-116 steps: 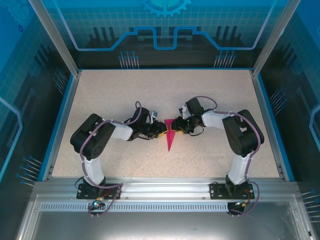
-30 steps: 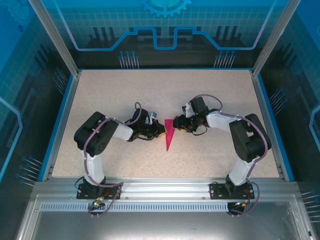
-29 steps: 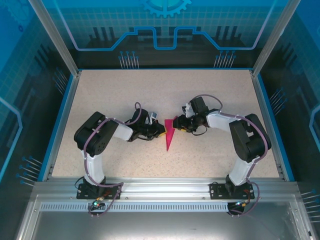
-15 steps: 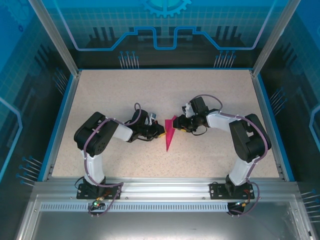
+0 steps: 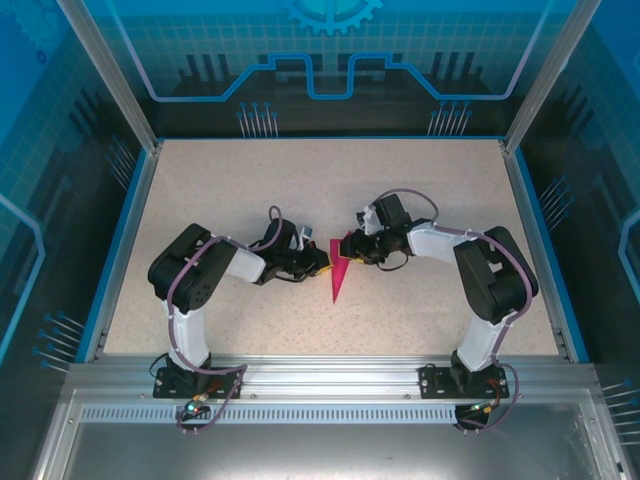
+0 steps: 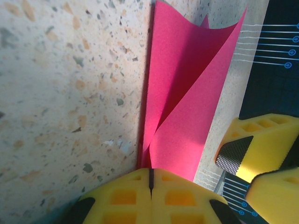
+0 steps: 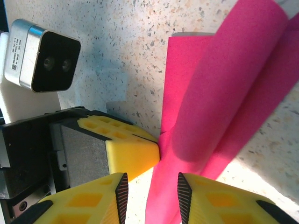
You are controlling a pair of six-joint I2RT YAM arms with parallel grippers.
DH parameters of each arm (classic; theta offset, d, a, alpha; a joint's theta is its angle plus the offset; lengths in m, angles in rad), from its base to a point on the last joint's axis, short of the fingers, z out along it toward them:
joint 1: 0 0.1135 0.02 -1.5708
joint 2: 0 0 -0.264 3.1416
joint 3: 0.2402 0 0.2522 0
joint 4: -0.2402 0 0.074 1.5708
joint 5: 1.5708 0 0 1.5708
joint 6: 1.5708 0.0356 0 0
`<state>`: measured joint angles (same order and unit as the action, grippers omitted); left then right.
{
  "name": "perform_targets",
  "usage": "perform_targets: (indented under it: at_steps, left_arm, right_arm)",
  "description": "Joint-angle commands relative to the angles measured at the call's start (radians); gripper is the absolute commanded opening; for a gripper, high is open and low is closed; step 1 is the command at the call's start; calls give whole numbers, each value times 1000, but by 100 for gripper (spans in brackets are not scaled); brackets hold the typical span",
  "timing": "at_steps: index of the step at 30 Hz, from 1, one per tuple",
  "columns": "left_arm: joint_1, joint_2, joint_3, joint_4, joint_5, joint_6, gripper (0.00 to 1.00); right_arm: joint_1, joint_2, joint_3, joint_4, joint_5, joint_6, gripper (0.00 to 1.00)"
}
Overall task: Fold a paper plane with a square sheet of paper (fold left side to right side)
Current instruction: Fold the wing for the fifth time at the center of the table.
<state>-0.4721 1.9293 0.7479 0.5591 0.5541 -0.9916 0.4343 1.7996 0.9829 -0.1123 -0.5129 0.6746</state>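
Paper plane [image 5: 339, 272], a narrow magenta-pink dart, lies on the speckled table [image 5: 250, 190] between the two gripper tips, its point toward the arm bases. Both arms are bent sharply at the elbow, with forearms low and turned inward so the grippers face each other.

The left gripper [image 6: 150, 173] has its yellow fingers pressed together with no gap. The paper's folded edge runs right up to their tips and touches them. Whether a layer is nipped between them is hidden by the fingers themselves.

The right gripper [image 7: 152, 183] stands partly apart, astride the paper. A loose curled flap rises just ahead of it, and the strip passes down through the gap, close to one pad and clear of the other. From above, this gripper covers part of the plane's wide end.
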Motion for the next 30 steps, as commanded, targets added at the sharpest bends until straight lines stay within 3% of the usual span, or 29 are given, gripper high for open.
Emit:
perform_targets:
  at_steps: [1, 30]
  left_arm:
    - [13, 18, -3, -20, -29, 33, 0]
    - [14, -16, -5, -93, -77, 66, 0]
  right_arm:
    - [20, 38, 35, 19, -15, 13, 36]
    - [24, 77, 65, -49, 31, -24, 36]
